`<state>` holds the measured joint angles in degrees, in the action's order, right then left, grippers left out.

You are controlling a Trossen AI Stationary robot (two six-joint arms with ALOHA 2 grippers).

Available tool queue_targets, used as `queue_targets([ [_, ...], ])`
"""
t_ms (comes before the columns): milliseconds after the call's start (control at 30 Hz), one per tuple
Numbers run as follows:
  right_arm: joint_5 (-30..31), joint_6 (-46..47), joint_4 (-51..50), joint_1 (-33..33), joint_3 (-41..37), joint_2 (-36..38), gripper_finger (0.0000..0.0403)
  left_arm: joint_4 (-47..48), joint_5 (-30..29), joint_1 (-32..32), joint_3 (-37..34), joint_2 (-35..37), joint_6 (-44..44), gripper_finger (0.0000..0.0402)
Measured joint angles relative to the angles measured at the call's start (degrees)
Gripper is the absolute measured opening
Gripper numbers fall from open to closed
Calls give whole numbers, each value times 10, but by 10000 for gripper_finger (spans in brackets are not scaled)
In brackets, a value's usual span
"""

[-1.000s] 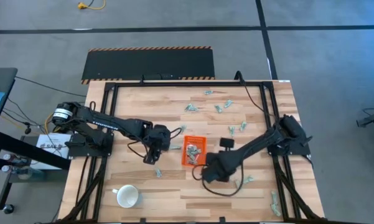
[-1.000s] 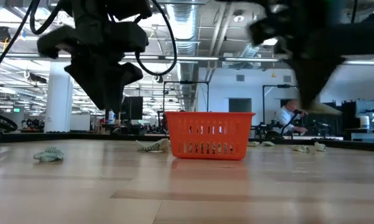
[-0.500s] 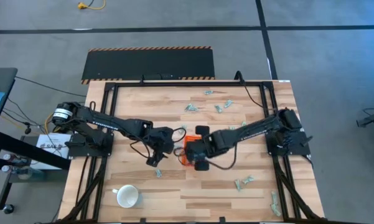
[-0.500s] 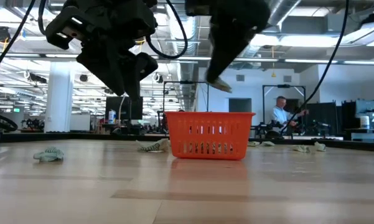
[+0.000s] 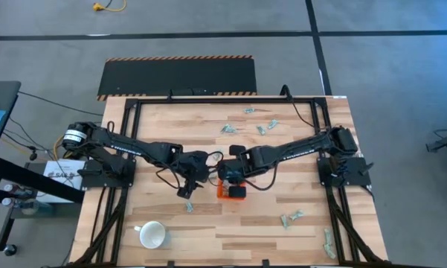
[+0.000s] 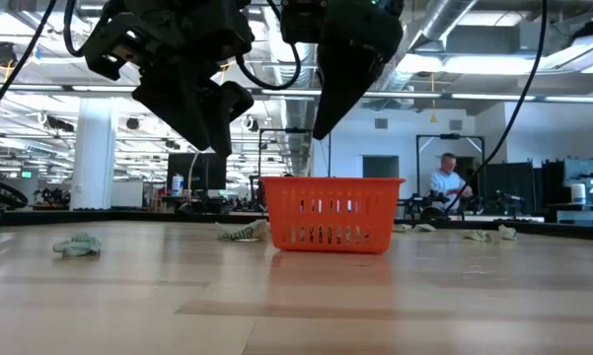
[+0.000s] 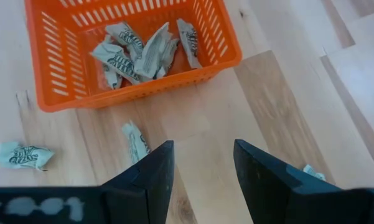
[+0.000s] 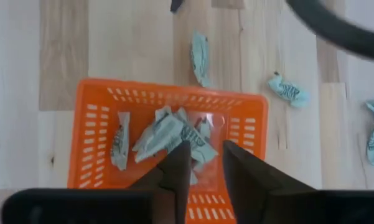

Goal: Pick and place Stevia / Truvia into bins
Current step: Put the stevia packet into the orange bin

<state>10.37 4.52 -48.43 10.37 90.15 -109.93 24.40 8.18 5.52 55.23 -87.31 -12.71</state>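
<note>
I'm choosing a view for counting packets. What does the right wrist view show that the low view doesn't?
Only the right wrist view: the sachets inside the orange bin, a crumpled pile, with the right gripper open directly above. Only the low view: the bin's slotted side wall, both arms hanging over it, and a person in the room behind. Both show the bin and loose sachets on the table beyond it.

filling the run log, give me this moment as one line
right gripper: open above orange bin | sachets: several in bin | left gripper: open, empty, beside bin | loose sachets: on table
</note>
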Motion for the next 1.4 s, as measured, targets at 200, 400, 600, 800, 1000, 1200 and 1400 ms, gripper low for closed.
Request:
queue_targets([
  [200, 8, 20, -59, 11, 0, 14, 126, 1, 0, 0, 0, 0, -22, 155],
  [400, 45, 77, -13, 46, -94, 124, 125, 1, 6, 0, 0, 0, -27, 155],
  [600, 107, 183, 100, 83, -286, 281, 119, -21, -2, -11, -5, 0, -27, 155],
  [800, 136, 243, 193, 113, -422, 369, 121, -145, -14, -28, -68, 0, -17, 155],
  [1000, 157, 246, 228, 127, -468, 384, 121, -163, -42, -41, -93, 0, 24, 155],
  [1200, 168, 236, 241, 123, -469, 384, 121, -175, -44, -49, -110, -3, 79, 155],
  [1400, 174, 235, 243, 123, -469, 384, 121, -179, -43, -49, -109, -57, 97, 155],
])
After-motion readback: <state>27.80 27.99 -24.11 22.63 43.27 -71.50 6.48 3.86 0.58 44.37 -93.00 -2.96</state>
